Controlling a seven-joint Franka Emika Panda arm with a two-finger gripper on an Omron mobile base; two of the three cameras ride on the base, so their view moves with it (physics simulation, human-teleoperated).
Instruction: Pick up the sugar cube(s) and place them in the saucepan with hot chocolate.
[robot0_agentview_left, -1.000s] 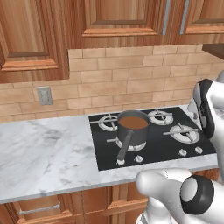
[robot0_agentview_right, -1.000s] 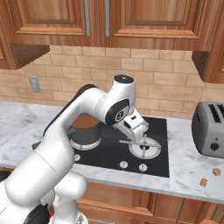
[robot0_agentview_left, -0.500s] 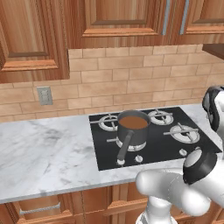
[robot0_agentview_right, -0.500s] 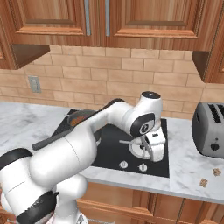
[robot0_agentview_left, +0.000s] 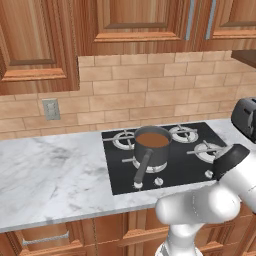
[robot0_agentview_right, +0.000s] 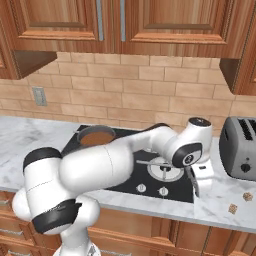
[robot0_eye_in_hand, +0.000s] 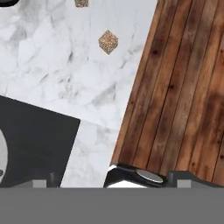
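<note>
Marble table (robot0_agentview_right: 30, 132) runs under brick and wooden cabinets. Near its right end hangs the tool (robot0_agentview_right: 199, 181), jaws apart and holding nothing. Two sugar cubes (robot0_agentview_right: 232, 208) lie on the marble just beyond the tool, away from the saucepan (robot0_agentview_right: 96, 136), which sits on the hob well behind it. Each cube looks light, rigid and crumbly, so a gentle pinch across two flat faces seems best. The hand view shows the nearer cube (robot0_eye_in_hand: 108, 41) turned cornerwise and near the table edge; the right base view shows the toaster (robot0_agentview_right: 241, 147) just past the tool.
</note>
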